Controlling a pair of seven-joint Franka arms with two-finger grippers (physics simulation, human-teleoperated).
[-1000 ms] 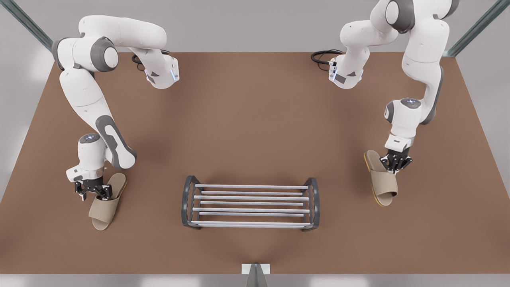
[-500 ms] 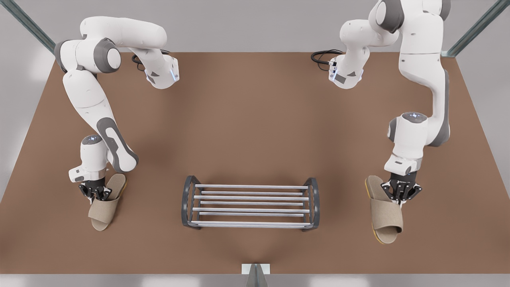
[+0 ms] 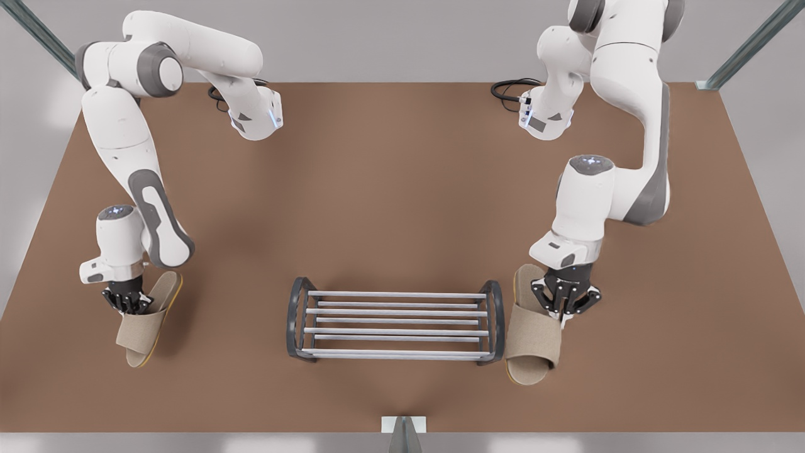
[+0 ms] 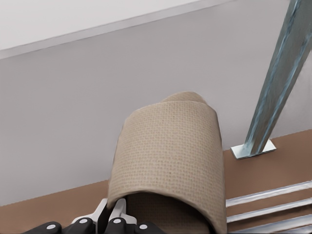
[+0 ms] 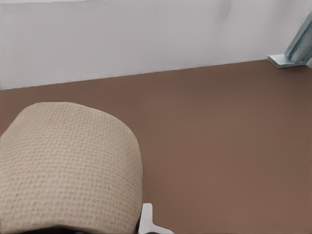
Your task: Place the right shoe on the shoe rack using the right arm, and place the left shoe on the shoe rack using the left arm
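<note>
Left shoe: held in my left gripper, fingers closed on the edge of its wide strap at the heel-side opening. The toe points away from the fingers, toward the front view's lower edge. In the left wrist view the strap arches directly ahead of the fingers.

Shoe rack: well apart from the left fingers, on the front view's right of them. The held shoe is well clear of its nearer dark end frame, and its pale bars show beside the shoe in the left wrist view.

Right shoe: held in my right gripper, fingers closed on its strap the same way, toe pointing away from them. The rack is just beside these fingers, on the front view's left of them.

Tabletop: brown, lying under both shoes and the rack.
</note>
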